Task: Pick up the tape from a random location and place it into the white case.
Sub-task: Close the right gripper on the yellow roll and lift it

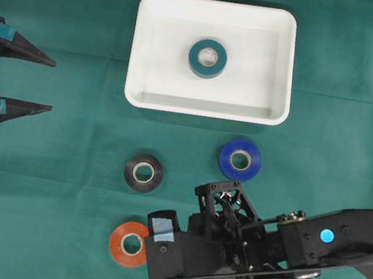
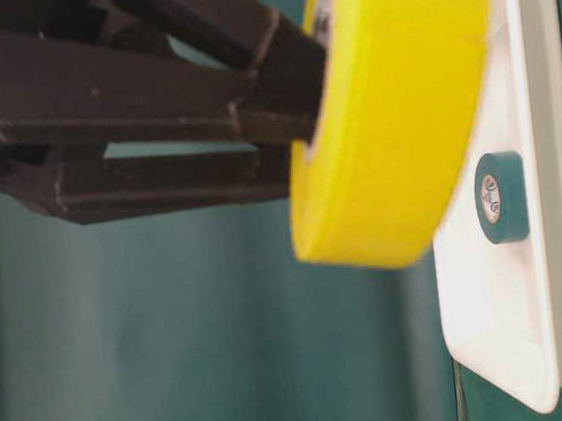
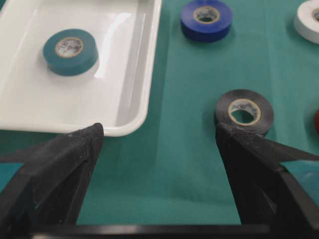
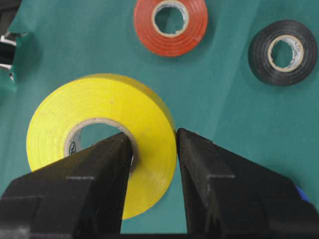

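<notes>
- The right gripper stands clamped on the wall of a bright yellow roll of tape, one finger inside the core and one outside, near the front edge of the green cloth-covered table.
- From table level, the yellow roll appears lifted and tilted on edge, off the cloth.
- The shallow white rectangular plastic case lies well apart at the far side, already holding a teal roll.
- The left gripper hangs idle with its jaws wide apart, holding nothing.
- An orange roll, a black roll and a blue roll lie between the held tape and the case.
- Risk: the pinch catches only one side of the ring, so the roll could swing or slip during the carry, or clip the case rim if it travels low.
</notes>
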Available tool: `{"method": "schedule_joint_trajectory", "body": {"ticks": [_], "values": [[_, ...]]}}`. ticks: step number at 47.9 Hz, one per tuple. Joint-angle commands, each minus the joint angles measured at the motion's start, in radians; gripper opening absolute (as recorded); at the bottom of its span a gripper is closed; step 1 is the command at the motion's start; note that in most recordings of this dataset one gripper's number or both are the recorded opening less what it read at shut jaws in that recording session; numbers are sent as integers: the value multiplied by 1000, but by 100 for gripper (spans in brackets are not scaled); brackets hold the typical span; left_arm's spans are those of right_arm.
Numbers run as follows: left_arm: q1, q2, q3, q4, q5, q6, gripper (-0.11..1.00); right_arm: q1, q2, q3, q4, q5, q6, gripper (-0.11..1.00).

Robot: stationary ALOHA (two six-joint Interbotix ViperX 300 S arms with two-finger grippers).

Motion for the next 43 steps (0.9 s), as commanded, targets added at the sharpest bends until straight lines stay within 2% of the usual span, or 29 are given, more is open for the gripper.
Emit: {"method": "schedule_joint_trajectory", "body": {"ticks": [1,43], "values": [[2,9,-9,-2,-5,0,95,-2,-38,-32,0,-5,3,31],[2,9,-9,-2,-5,-2,95,-2,-40,-31,-9,-3,2,31]]}}
